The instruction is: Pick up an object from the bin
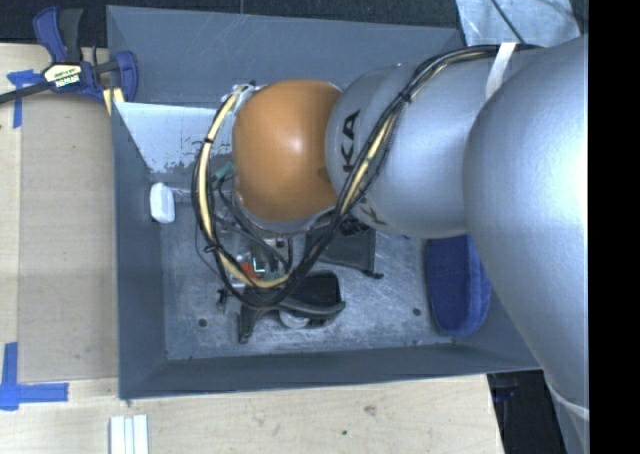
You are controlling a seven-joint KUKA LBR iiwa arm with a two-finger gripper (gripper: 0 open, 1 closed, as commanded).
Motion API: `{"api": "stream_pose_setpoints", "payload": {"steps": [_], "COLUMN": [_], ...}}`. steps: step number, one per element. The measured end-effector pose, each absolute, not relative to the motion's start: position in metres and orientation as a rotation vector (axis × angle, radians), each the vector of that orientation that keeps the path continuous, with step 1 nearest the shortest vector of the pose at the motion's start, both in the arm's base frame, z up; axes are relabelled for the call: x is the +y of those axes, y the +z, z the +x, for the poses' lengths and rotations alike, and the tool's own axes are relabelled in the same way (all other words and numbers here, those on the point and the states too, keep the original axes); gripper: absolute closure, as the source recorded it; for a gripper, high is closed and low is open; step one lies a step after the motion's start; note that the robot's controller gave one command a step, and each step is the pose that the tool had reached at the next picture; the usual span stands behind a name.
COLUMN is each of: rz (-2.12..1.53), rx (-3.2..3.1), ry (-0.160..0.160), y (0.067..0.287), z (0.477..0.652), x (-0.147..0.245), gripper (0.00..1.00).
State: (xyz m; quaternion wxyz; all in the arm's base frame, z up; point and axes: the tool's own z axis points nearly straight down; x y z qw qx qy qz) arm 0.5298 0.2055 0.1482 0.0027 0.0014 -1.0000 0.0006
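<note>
My gripper [256, 258] is down in the bin's middle, left of centre, largely covered from above by the wrist. Right beside it, toward the front, lies a black rounded thing [316, 292] with a bit of white [298, 318] showing under its front edge. A flat black piece [356, 254] lies just behind that, partly under the arm. A small white block [161, 204] rests against the left wall, a short way left of the gripper.
A blue oblong thing [456, 284] lies along the right side of the bin floor, partly under the arm. The arm and its orange cover hide the bin's centre and back right. Bare floor shows at the front left.
</note>
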Motion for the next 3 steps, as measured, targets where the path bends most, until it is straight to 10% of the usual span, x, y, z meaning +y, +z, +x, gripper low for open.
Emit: {"api": "stream_pose_setpoints", "payload": {"steps": [1, 2, 3], "rz": [0.197, 0.2, 0.259], "rx": [-3.135, -3.154, -3.138], "ry": [0.002, -0.006, -0.002], "y": [0.08, 0.087, 0.213], "z": [0.498, 0.503, 0.498], "x": [0.143, 0.146, 0.148], "gripper": [0.0, 1.0, 1.0]}}
